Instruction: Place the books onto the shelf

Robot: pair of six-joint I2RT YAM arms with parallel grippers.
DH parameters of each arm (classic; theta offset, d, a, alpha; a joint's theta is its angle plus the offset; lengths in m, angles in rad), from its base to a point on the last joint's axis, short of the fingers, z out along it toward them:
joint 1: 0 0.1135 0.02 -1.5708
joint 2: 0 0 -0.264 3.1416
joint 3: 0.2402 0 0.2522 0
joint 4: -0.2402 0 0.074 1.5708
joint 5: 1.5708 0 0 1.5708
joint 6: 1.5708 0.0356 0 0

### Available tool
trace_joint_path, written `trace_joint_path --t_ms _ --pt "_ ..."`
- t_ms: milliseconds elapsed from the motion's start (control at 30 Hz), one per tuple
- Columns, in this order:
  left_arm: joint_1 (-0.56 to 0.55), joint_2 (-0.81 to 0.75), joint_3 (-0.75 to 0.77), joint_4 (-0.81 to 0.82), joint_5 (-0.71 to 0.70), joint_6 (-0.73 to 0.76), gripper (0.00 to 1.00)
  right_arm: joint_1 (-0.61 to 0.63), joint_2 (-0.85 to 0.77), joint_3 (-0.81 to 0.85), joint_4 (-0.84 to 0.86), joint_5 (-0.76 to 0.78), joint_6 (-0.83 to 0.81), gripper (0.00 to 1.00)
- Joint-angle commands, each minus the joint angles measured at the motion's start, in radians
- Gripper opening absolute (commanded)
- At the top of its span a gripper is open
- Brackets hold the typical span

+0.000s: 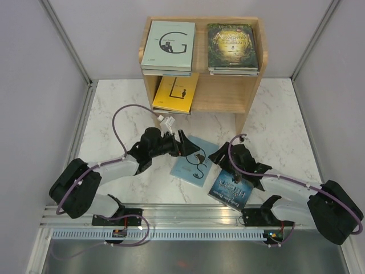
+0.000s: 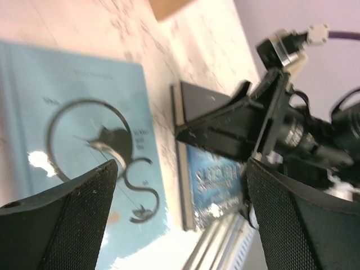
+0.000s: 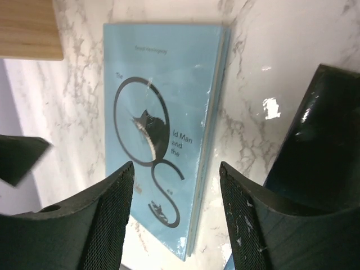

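Note:
A pale green "G" book [image 1: 168, 45] and a dark green-gold book [image 1: 232, 48] lie on top of the wooden shelf [image 1: 225, 94]. A yellow book [image 1: 177, 92] lies on its lower board. On the table lie a light blue book [image 1: 194, 165] [image 2: 73, 140] [image 3: 160, 107] and, to its right, a dark blue book [image 1: 231, 187] [image 2: 211, 180]. My left gripper [image 1: 188, 149] [image 2: 181, 169] is open at the light blue book's far left corner, holding nothing. My right gripper [image 1: 219, 157] [image 3: 177, 169] is open just above that book's right edge, nothing between its fingers.
The marble table [image 1: 114, 114] is walled on the left, right and back by grey panels. The shelf's foot [image 3: 28, 28] stands just beyond the light blue book. The two grippers are close together, the left one's finger [image 3: 17, 157] showing in the right wrist view.

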Motion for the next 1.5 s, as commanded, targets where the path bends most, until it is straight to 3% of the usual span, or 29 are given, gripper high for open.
trace_joint_path --t_ms 0,100,233,467,600,700,733,867,1000,1133,1200,1467 --pt "0.007 -0.016 0.159 -0.382 -0.199 0.243 0.97 0.004 0.018 0.078 -0.229 0.091 -0.089 0.67" --pt "0.018 0.084 0.256 -0.548 -0.264 0.264 0.96 0.005 0.145 0.14 -0.232 0.043 -0.101 0.68" --pt "0.032 0.254 0.383 -0.632 -0.238 0.259 0.95 0.013 0.309 0.181 -0.188 0.002 -0.094 0.68" --pt "0.021 0.328 0.394 -0.623 -0.086 0.228 0.95 0.027 0.454 0.191 -0.049 -0.08 -0.057 0.68" --pt "0.009 0.274 0.255 -0.504 0.093 0.158 0.95 0.037 0.497 0.14 0.138 -0.121 -0.017 0.68" --pt "0.006 0.236 0.117 -0.299 0.21 0.074 0.94 0.053 0.518 0.099 0.22 -0.169 0.005 0.68" --pt "0.006 0.233 0.083 -0.164 0.269 0.051 0.95 0.059 0.529 0.092 0.258 -0.172 0.006 0.67" --pt "0.006 0.251 -0.023 0.08 0.354 -0.041 0.94 0.082 0.538 0.056 0.329 -0.186 0.023 0.64" --pt "0.007 0.276 -0.06 0.174 0.373 -0.095 0.94 0.091 0.497 0.007 0.357 -0.179 0.046 0.53" --pt "0.011 0.256 -0.072 0.17 0.357 -0.094 0.93 0.09 0.366 -0.026 0.274 -0.144 0.034 0.12" --pt "0.015 0.21 -0.092 0.153 0.333 -0.086 0.93 0.091 0.299 -0.033 0.19 -0.129 0.026 0.0" --pt "0.029 -0.096 -0.19 0.029 0.213 -0.029 0.93 0.09 -0.171 -0.026 -0.056 -0.061 0.028 0.0"
